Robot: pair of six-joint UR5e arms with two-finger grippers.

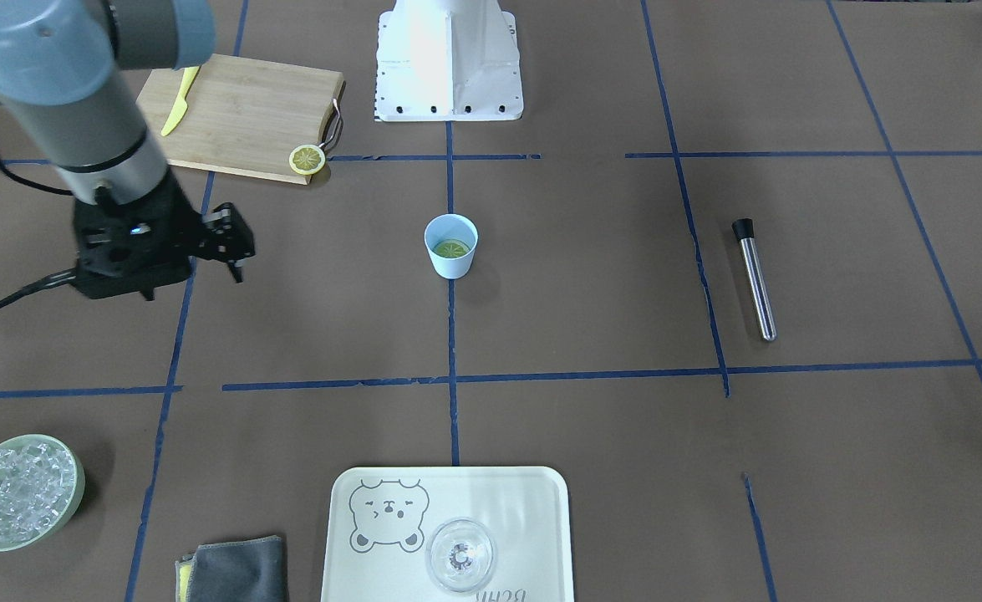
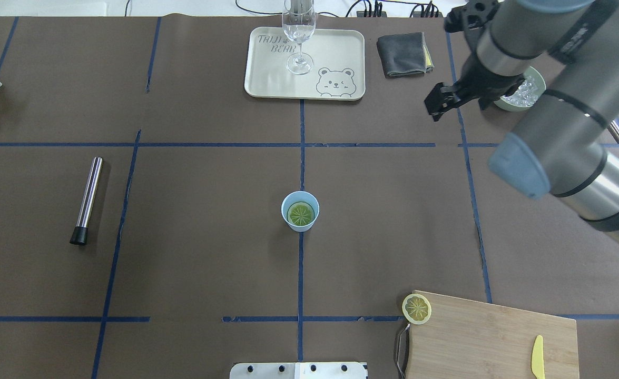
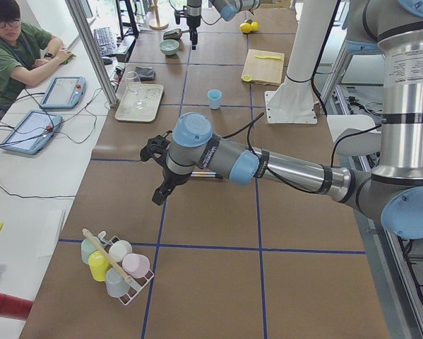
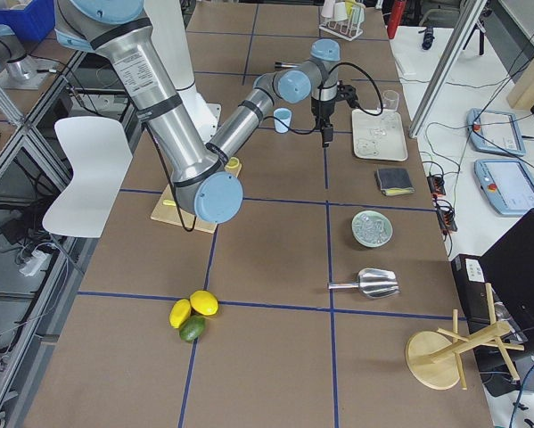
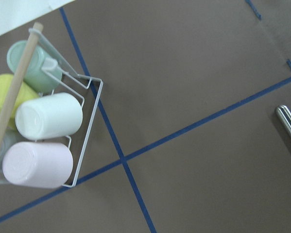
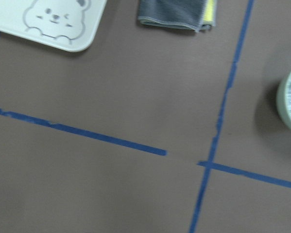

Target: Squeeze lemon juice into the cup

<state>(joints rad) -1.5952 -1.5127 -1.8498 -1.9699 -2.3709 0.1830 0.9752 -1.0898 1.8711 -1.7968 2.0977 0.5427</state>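
Note:
The pale blue cup (image 2: 300, 211) stands upright at the table's middle; it also shows in the front view (image 1: 450, 245). A lemon slice (image 2: 301, 213) lies flat inside it, cut face up. A second lemon slice (image 2: 416, 308) lies at the corner of the cutting board (image 2: 493, 337). My right gripper (image 2: 435, 102) hangs open and empty above the table, far right of the cup, near the ice bowl. In the front view the right gripper (image 1: 236, 242) is well apart from the cup. My left gripper (image 3: 158, 176) shows only in the left side view; it is open and empty.
A yellow knife (image 2: 537, 357) lies on the board. A tray (image 2: 267, 79) holds a clear glass (image 2: 298, 37). A grey cloth (image 2: 401, 46) and a green bowl of ice (image 1: 18, 491) lie beyond. A metal tube (image 2: 87, 200) lies left. A cup rack (image 5: 48, 131) is under the left wrist.

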